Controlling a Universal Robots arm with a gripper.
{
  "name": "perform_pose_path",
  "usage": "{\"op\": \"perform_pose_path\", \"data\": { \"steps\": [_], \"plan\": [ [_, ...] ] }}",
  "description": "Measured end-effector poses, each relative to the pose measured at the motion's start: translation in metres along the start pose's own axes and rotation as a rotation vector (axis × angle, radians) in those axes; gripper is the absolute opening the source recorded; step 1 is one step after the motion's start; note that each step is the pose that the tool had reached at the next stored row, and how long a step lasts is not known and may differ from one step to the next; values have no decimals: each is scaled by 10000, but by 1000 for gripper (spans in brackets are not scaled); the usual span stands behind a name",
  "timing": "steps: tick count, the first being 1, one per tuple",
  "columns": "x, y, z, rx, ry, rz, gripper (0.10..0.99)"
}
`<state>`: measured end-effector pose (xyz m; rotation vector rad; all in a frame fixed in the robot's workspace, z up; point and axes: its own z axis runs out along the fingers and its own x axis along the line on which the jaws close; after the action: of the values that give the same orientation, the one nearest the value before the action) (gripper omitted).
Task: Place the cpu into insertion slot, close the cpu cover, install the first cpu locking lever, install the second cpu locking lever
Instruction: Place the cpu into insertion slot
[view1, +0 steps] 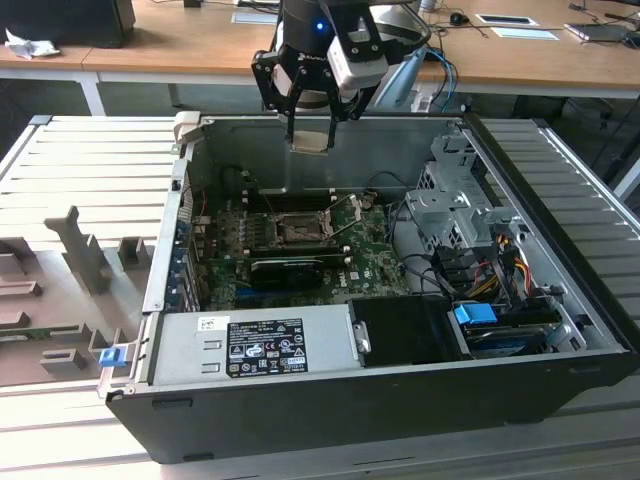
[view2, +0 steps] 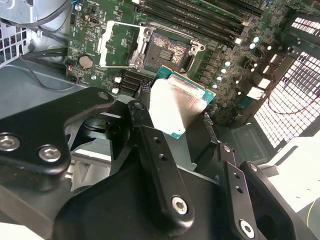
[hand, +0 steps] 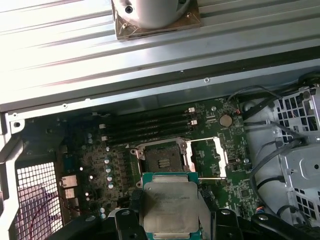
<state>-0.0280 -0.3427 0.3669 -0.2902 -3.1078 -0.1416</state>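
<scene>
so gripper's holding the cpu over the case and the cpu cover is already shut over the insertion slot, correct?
No: the cpu cover is swung open beside the insertion slot, whose dark centre lies bare, as the first wrist view shows. The gripper does hold the cpu over the case.

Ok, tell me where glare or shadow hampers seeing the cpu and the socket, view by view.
First wrist view: the ribbed surface is washed out white, while the cpu and insertion slot are dimmer, in shadow. Second wrist view: the cpu's metal top glares pale. Exterior view: the slot sits dim inside the computer case.
</scene>
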Motion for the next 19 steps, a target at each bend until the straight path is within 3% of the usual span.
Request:
{"op": "perform_pose_path", "data": {
  "steps": [19],
  "plan": [
    [0, -1, 12, -14, -53, 595, 529]
  ]
}}
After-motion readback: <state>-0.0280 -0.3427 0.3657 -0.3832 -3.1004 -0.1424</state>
